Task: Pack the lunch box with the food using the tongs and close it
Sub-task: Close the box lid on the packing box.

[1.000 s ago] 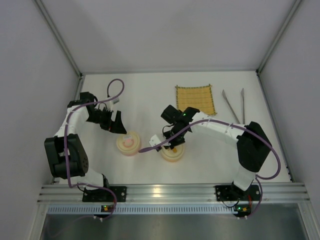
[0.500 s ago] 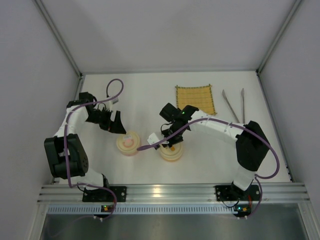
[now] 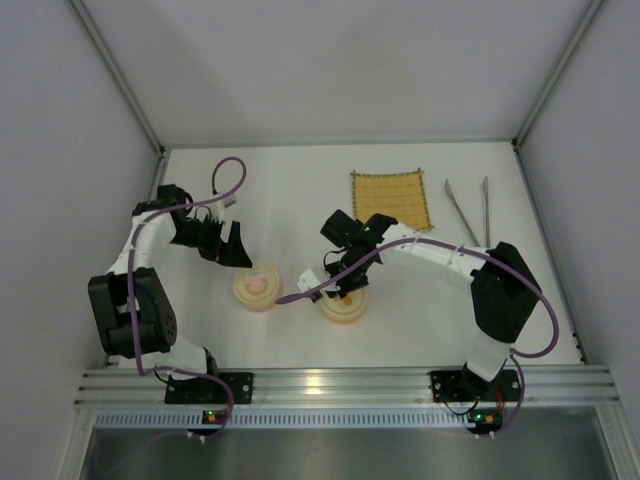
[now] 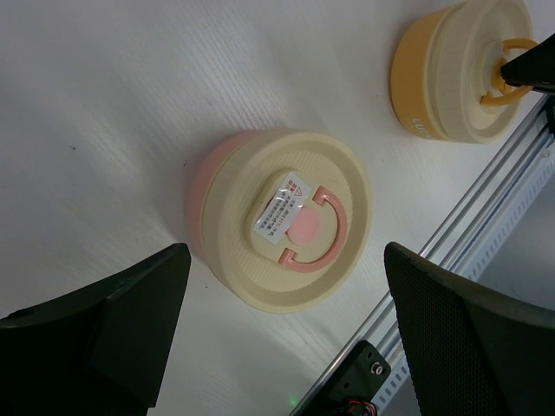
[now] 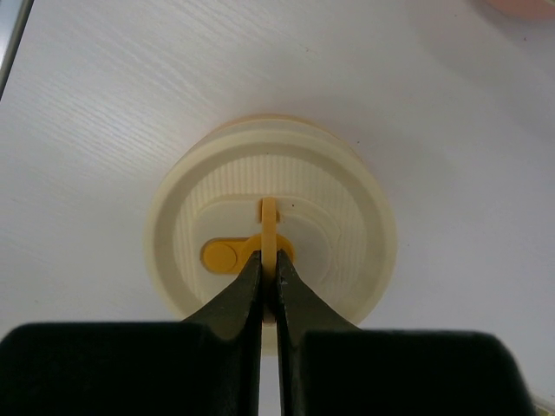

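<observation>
Two round lunch box tubs with cream lids stand mid-table. The pink tub (image 3: pixel 257 288) (image 4: pixel 299 178) lies below my left gripper (image 3: pixel 237 252) (image 4: pixel 286 260), which is open wide, a finger on either side and clear of it. My right gripper (image 3: pixel 347 288) (image 5: pixel 270 264) is shut on the upright yellow loop handle (image 5: pixel 270 227) of the orange tub's lid (image 3: pixel 343 310) (image 5: pixel 269 173) (image 4: pixel 442 78). The silver tongs (image 3: pixel 466 210) lie at the far right, untouched. No food is in view.
A yellow woven mat (image 3: pixel 391 199) lies at the back, left of the tongs. Purple cables loop off both arms, one crossing between the two tubs. The aluminium rail (image 3: pixel 340 382) (image 4: pixel 486 208) runs along the table's near edge, close to both tubs.
Hardly anything: my right wrist stays put over the orange tub, still pinching the handle. The left arm holds still, open.
</observation>
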Action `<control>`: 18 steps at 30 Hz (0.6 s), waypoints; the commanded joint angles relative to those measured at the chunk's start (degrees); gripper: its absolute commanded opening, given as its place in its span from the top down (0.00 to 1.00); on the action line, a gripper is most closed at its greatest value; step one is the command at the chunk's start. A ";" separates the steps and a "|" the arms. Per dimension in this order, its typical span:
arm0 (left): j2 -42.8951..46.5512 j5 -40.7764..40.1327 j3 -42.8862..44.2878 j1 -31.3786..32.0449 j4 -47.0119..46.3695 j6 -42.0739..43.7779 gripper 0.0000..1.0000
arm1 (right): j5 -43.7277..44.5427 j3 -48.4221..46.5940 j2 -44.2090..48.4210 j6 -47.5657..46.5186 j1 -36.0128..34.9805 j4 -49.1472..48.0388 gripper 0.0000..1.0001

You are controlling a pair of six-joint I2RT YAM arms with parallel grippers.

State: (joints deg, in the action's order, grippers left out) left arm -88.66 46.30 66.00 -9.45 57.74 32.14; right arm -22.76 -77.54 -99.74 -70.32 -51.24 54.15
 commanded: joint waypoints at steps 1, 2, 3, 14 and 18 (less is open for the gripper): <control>-0.46 2.83 0.54 -0.48 0.98 1.61 0.02 | -0.53 0.63 2.36 -0.25 -0.79 -1.06 1.00; -0.46 2.83 0.54 -0.39 1.06 1.61 0.02 | -0.53 0.55 2.36 -0.16 -0.79 -1.24 1.00; -0.46 2.83 0.54 -0.39 1.06 1.61 0.02 | -0.53 0.37 2.10 -0.16 -0.70 -1.24 1.00; -0.19 2.30 0.27 -0.57 1.06 2.05 0.02 | -0.09 -1.21 -0.54 5.19 -0.79 -1.50 1.00; -0.37 2.47 0.18 -1.00 0.89 1.79 0.02 | 0.53 -1.30 -1.24 8.53 -0.79 -2.47 1.00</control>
State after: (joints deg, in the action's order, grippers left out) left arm -88.66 46.54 66.00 -9.63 57.74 32.16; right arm -22.48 -77.36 -99.74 -65.43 -51.24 53.54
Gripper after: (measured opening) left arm 0.982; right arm 0.023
